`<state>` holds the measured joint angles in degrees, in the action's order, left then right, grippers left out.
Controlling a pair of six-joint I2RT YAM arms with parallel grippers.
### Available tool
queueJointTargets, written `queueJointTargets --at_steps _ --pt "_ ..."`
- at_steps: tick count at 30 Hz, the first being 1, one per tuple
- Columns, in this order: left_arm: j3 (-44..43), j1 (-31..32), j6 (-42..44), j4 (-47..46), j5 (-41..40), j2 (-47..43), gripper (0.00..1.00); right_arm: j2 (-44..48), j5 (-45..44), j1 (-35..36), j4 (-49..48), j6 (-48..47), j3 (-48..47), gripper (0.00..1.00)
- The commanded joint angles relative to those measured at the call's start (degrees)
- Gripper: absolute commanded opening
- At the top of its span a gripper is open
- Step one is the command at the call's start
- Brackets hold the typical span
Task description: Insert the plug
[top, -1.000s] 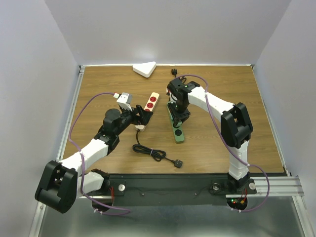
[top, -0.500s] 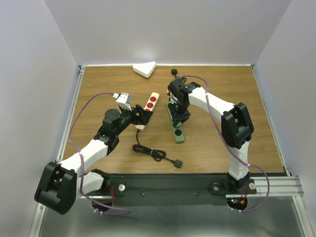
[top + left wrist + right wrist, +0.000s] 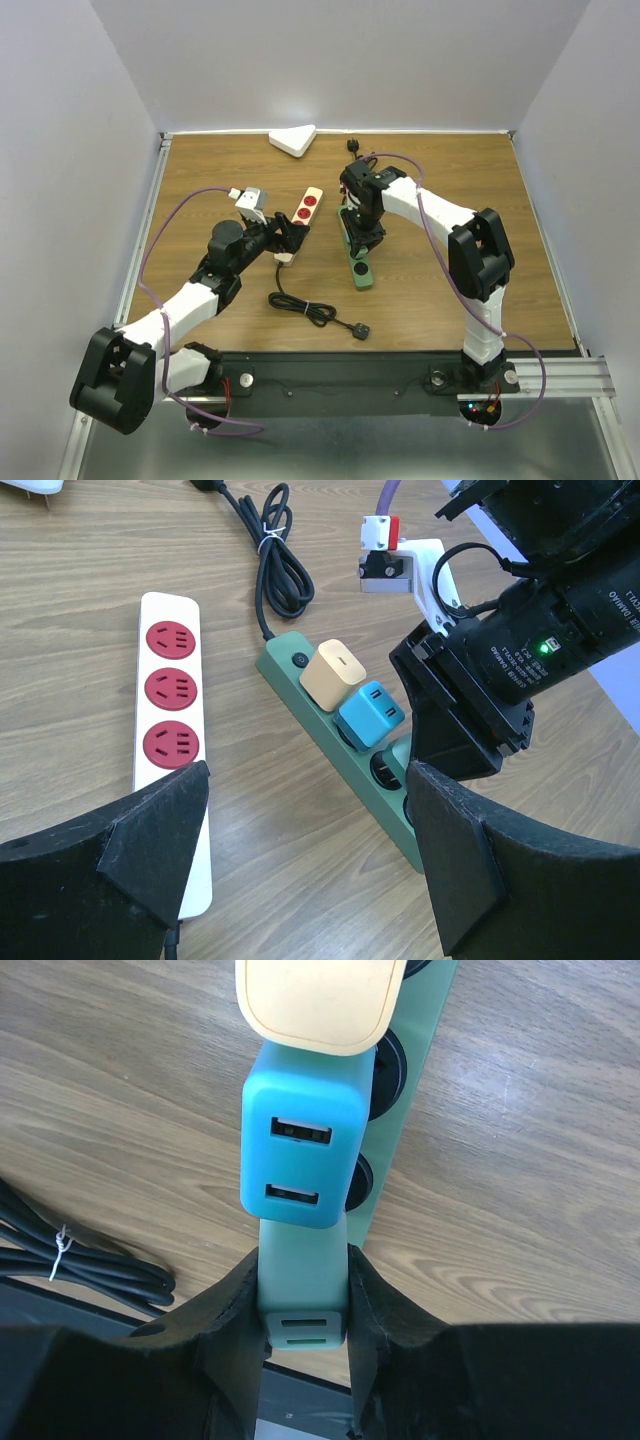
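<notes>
Right claw (image 3: 303, 1265) clamped on the mint plug (image 3: 302, 1300), one finger on each side face, plug's outer end toward the wrist camera. The plug sits over the green strip (image 3: 300, 670), in line with the blue adapter (image 3: 305, 1150) and right up against it; the cream adapter (image 3: 315, 1000) comes next along the row. Cannot tell whether the prongs are seated. Left claw (image 3: 305, 810) spread wide, gripping nothing, well above the table between the two strips. Near end of the white strip (image 3: 170, 710) runs under its left finger (image 3: 150, 850). The strips lie near each other, not touching.
</notes>
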<state>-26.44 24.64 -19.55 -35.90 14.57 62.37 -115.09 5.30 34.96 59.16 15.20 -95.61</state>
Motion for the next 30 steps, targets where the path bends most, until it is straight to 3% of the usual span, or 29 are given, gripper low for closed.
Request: queueJointTargets --at_steps 1,17,30 --pt "-0.72 -0.30 0.74 -1.98 0.11 -2.34 0.91 -0.13 -3.36 0.46 1.66 1.23 -0.80 0.00" --pt "0.07 -0.30 -1.02 -1.89 1.87 -3.57 0.91 -1.81 -12.68 0.46 8.78 7.91 -6.08 0.00" --pt "-0.46 1.02 -1.10 -1.19 0.47 -4.36 0.91 -1.81 -9.34 2.39 10.88 9.58 -10.91 0.00"
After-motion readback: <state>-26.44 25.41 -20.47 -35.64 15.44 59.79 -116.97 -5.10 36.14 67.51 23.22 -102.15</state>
